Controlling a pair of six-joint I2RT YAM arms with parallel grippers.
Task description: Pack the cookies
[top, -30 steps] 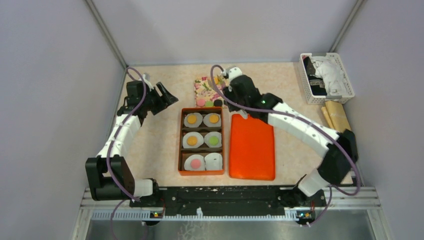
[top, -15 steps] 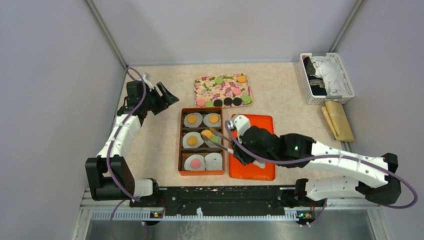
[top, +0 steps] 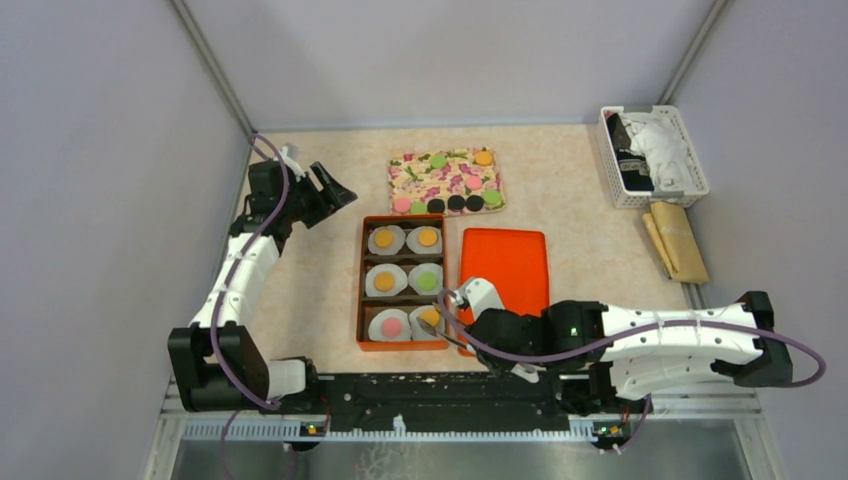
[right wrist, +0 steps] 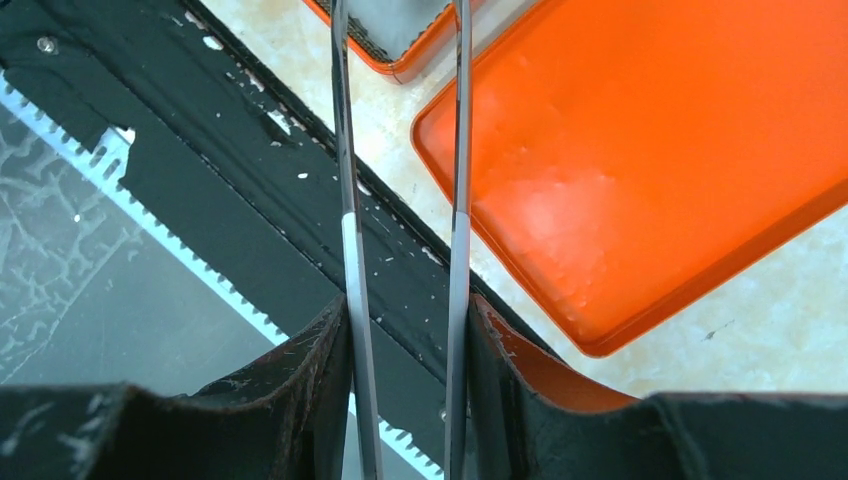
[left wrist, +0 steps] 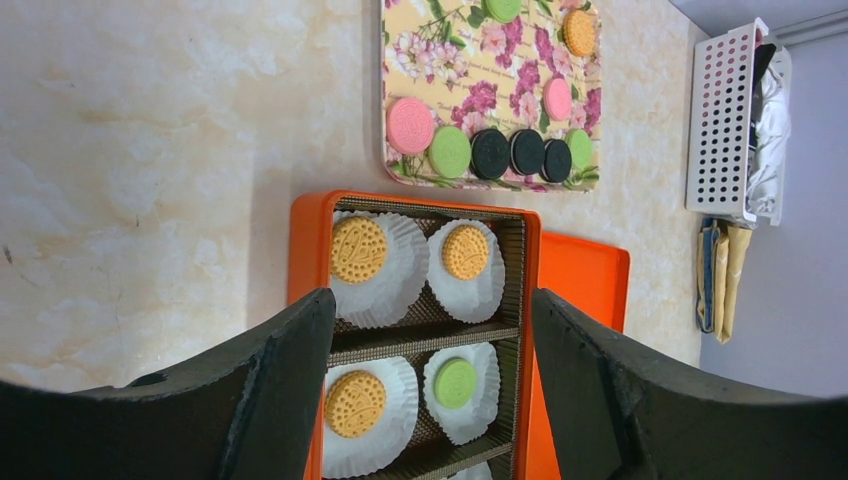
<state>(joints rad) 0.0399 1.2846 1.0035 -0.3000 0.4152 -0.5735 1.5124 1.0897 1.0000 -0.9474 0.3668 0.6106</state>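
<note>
A: From the top view you see both arms at once. Your right pincer [top: 452, 316] is low by the near right corner of the orange box [top: 360, 290]. An orange cookie [top: 430, 316] sits right at its tip, in the box pocket closest to it.

B: Your right wrist view does not show that cookie. It shows the pincer closed on thin metal tweezers [right wrist: 348, 200]. The two blades stand a little apart and run out past the top of the picture. To their right lies the flat orange tray [right wrist: 650, 150]. You cannot tell if the tweezers pinch the cookie.

A: Your left wrist view shows the cookies [left wrist: 410, 125] best. They are small, flat and round. Pink, green, black and orange ones lie on the flowered board [left wrist: 450, 50], far out past your left pincer [left wrist: 432, 305]. Right in front of its tips, three orange ones and a green one sit in white paper cups [left wrist: 405, 285] in the box. The orange ones have a bumpy top.

B: That left pincer is wide open and holds nothing. Its arm is bent up high over the left side of the desk [left wrist: 150, 150], turned toward the box. Your right arm lies low and folded, reaching left.
</note>
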